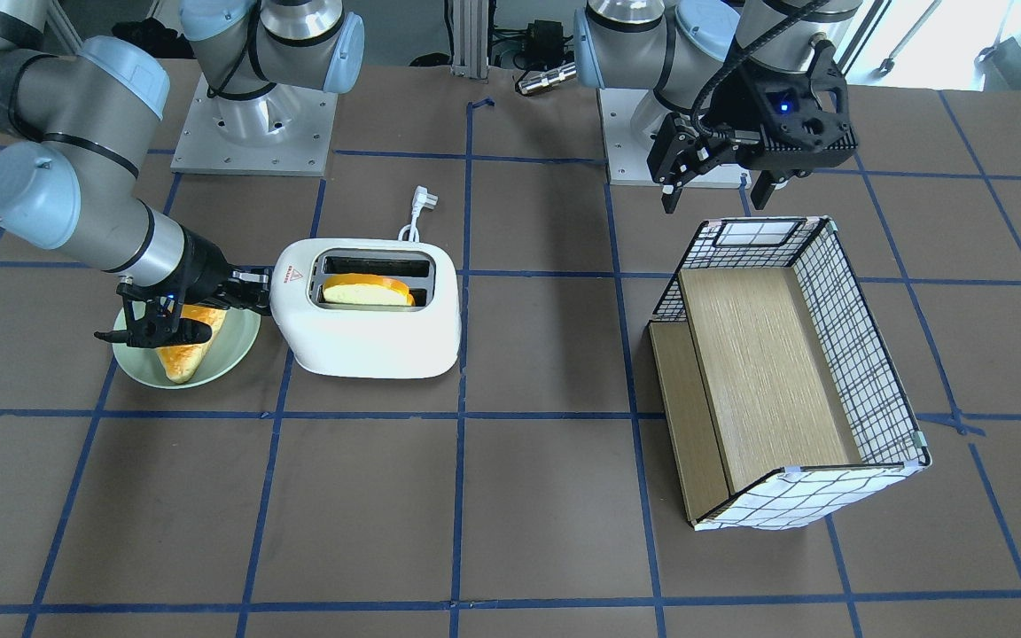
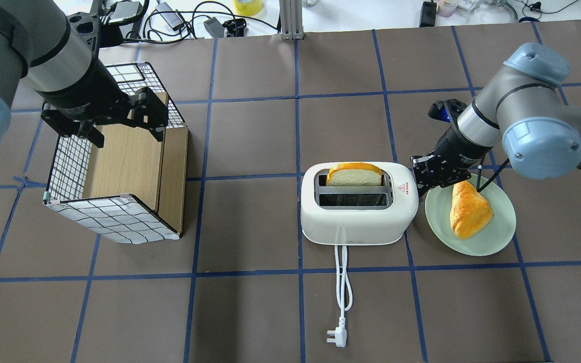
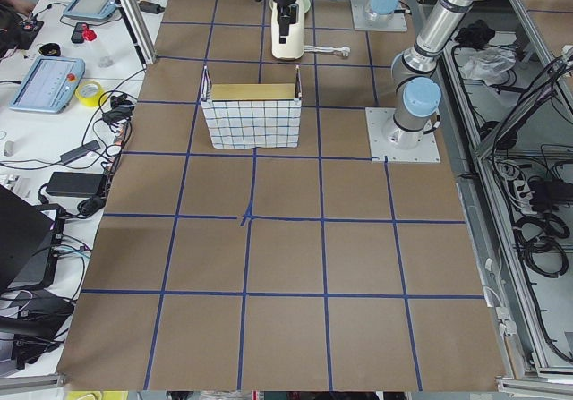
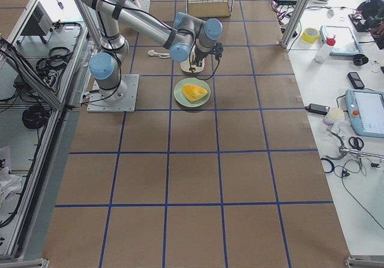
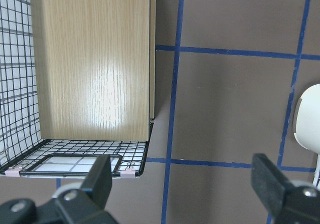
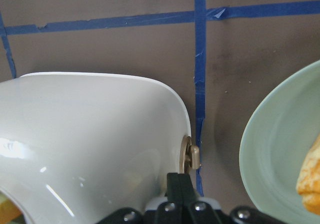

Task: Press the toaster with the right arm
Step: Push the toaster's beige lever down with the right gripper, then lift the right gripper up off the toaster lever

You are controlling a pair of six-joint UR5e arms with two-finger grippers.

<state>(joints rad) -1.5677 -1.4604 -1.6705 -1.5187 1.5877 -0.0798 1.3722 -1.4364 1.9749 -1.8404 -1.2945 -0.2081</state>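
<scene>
The glossy white toaster point(image 2: 356, 222) stands mid-table with a bread slice point(image 2: 353, 175) sticking up from its far slot. It also shows in the front view point(image 1: 369, 337) and the right wrist view point(image 6: 90, 134). My right gripper point(image 2: 421, 177) is shut, fingertips together, at the toaster's right end beside the red triangle mark point(image 2: 405, 188). In the right wrist view the closed fingers point(image 6: 179, 186) sit right at the end wall by a small tan knob point(image 6: 192, 156). My left gripper point(image 2: 116, 118) is open and empty above the wire-grid box.
A pale green plate point(image 2: 497, 242) with a wedge of bread point(image 2: 467, 212) lies right of the toaster, under my right wrist. The wire-grid box with wooden boards point(image 2: 114, 224) stands at the left. The toaster's white cord and plug point(image 2: 338, 335) trail toward the near edge.
</scene>
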